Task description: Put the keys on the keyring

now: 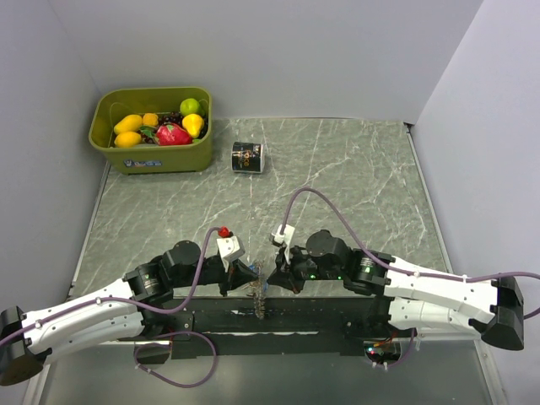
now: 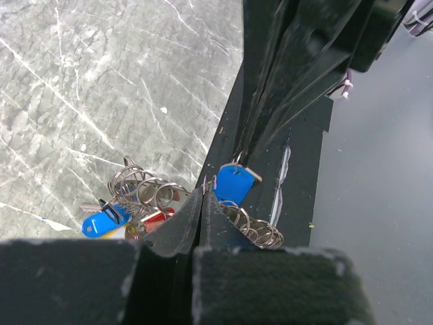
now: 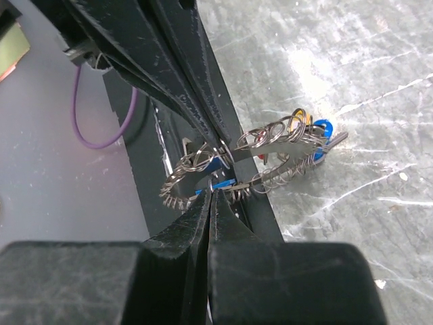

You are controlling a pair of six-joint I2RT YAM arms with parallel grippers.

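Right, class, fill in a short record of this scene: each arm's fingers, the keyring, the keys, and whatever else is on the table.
left fingers: shut, apparently pinching the keyring
right fingers: shut, tips at a blue-headed key
keyring place: near edge of table, between arms
other items: green bin of fruit, black can
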